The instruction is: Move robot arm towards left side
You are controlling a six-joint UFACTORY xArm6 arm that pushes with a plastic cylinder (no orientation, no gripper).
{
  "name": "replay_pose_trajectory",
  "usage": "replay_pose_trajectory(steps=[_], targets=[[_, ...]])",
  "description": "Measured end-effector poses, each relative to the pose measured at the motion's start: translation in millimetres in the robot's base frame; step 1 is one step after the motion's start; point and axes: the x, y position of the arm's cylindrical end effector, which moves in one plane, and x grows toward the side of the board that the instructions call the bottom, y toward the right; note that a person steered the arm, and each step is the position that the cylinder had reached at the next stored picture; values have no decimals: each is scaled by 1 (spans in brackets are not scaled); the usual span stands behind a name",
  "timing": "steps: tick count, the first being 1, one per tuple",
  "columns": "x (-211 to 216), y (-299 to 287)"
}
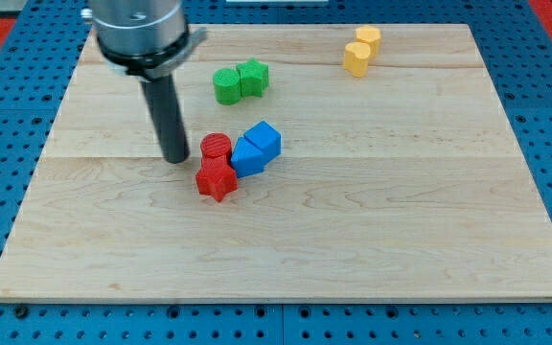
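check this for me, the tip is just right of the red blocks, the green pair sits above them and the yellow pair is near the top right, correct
Not quite. The camera view shows my tip just left of the red blocks, not right of them; the blue blocks are what lie on their right. The rest holds: the green pair sits above them, and the yellow pair is near the view's top right.
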Motion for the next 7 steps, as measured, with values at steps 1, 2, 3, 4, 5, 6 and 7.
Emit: replay_pose_trajectory(steps=[1, 2, 3, 4, 5, 6, 7], targets=[[-20, -59], [-31, -63], [-31, -63], [-30, -63], [-30, -55], [-32, -55], [-42, -54]])
